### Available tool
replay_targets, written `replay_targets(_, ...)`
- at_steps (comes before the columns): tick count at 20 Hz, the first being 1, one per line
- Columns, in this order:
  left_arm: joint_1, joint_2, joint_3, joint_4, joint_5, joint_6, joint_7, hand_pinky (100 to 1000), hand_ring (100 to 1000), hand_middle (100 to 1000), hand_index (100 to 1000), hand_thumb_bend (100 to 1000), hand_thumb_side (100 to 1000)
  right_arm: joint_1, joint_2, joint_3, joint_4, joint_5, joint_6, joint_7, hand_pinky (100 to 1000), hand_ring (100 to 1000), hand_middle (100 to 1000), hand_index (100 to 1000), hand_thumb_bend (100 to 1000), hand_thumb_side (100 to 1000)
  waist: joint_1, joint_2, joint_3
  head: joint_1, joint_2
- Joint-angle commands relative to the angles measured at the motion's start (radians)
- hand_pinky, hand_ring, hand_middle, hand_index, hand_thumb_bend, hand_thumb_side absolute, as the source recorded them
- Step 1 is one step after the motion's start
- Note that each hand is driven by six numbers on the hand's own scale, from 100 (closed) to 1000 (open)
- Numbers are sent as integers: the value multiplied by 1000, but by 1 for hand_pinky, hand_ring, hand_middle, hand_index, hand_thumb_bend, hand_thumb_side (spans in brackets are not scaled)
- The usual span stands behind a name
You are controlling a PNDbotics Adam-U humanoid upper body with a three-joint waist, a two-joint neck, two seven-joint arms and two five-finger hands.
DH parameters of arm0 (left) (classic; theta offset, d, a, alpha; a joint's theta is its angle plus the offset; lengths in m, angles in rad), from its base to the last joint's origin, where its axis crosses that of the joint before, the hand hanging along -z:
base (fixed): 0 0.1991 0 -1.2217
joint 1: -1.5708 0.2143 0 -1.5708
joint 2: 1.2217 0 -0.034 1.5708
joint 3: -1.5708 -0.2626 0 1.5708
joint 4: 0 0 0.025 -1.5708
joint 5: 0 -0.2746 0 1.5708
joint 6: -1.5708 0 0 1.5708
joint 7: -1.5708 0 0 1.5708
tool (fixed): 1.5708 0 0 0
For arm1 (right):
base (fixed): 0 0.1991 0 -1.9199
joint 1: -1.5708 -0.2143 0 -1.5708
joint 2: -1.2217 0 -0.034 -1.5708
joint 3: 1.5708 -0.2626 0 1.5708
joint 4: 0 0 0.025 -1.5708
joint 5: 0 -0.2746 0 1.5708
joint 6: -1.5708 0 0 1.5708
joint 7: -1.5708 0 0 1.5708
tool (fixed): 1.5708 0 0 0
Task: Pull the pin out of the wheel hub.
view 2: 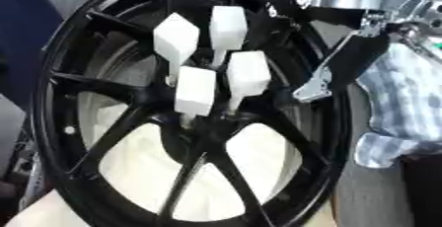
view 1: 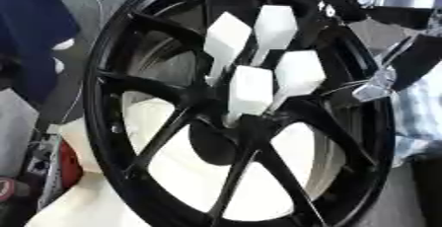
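Note:
A black spoked wheel [view 1: 147, 157] fills both views, lying flat. Several white pins with blocky heads stick out of its hub [view 1: 246, 122]; the lowest one [view 1: 250, 90] is nearest the centre, and the others [view 2: 227, 26] fan out above it. My right arm [view 2: 362, 1], black with silver links, comes in from the upper right and hangs beside the wheel's right rim. A silver link [view 2: 315, 88] reaches down toward the rim, to the right of the pins and apart from them. The right hand itself is hard to make out. No left hand shows.
A white stand [view 1: 86, 196] shows under the wheel through the lower spokes. Dark blue cloth [view 1: 30, 23] hangs at the left edge, and checked light cloth [view 2: 406, 97] is at the right. Something red [view 1: 69, 169] lies at the lower left.

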Motion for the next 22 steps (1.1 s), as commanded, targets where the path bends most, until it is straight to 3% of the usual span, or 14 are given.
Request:
replay_targets(1, -8, 4, -2, -15, -7, 4, -1, 800, 934, 692, 814, 100, 774, -11, -14, -9, -11, -13, 17, -17, 713, 788, 757, 697, 571, 168, 5, -14, 2, -5, -12)
replay_targets(8, -13, -2, -2, -15, -17, 11, -1, 800, 936, 692, 812, 100, 777, 1, -5, -12, -11, 0, 42, -39, 709, 778, 768, 725, 573, 161, -5, -4, 12, -8, -26)
replay_targets(9, -14, -3, -2, -15, -19, 11, 0, 800, 936, 692, 812, 100, 775, 15, -7, -16, -11, 2, 36, -42, 706, 773, 767, 726, 634, 127, -5, -3, 12, -8, -28)
replay_targets(10, -14, -4, -2, -15, -20, 11, 0, 800, 937, 692, 812, 100, 777, 33, -11, -22, -11, 5, 25, -45, 700, 765, 765, 726, 571, 164, -6, -2, 12, -7, -31)
replay_targets(13, -17, -6, -2, -15, -22, 13, 0, 800, 937, 693, 811, 100, 778, 78, -19, -36, -11, 22, -7, -54, 678, 727, 762, 728, 575, 154, -7, 1, 12, -5, -35)
replay_targets(15, -18, -7, -3, -15, -23, 15, 0, 800, 938, 693, 811, 100, 779, 95, -21, -41, -11, 32, -17, -61, 671, 716, 760, 727, 532, 202, -8, 3, 11, -4, -35)
replay_targets(22, -18, -9, -3, -15, -26, 17, -1, 801, 940, 694, 807, 100, 780, 108, -21, -46, -11, 42, -17, -94, 644, 686, 730, 689, 482, 211, -7, 3, 10, 2, -31)
